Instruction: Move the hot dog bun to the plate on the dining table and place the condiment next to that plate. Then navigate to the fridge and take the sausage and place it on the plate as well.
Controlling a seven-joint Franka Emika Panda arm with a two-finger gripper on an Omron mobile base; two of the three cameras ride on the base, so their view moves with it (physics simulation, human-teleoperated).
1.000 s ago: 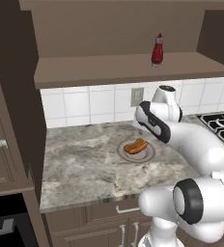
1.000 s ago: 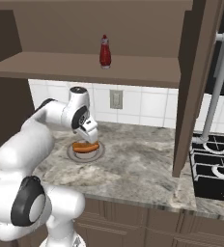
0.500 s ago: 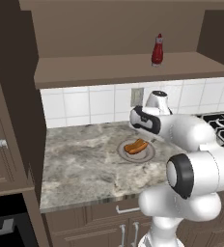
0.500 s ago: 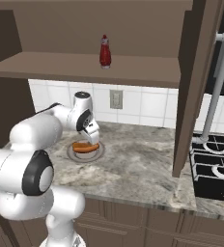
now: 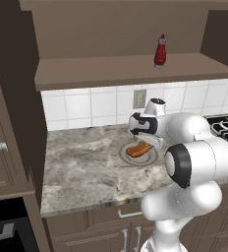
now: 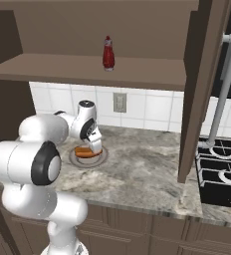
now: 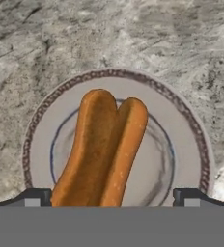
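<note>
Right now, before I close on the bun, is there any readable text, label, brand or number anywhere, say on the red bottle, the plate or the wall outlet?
None.
Red bottle: no label visible.
Plate: patterned rim only, no lettering.
Wall outlet: blank.

Hot dog bun's (image 7: 102, 154) near end cut off

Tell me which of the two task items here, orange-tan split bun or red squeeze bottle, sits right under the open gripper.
The orange-tan split bun, lying on the round patterned plate under the gripper; the red squeeze bottle stands on the shelf.
</note>
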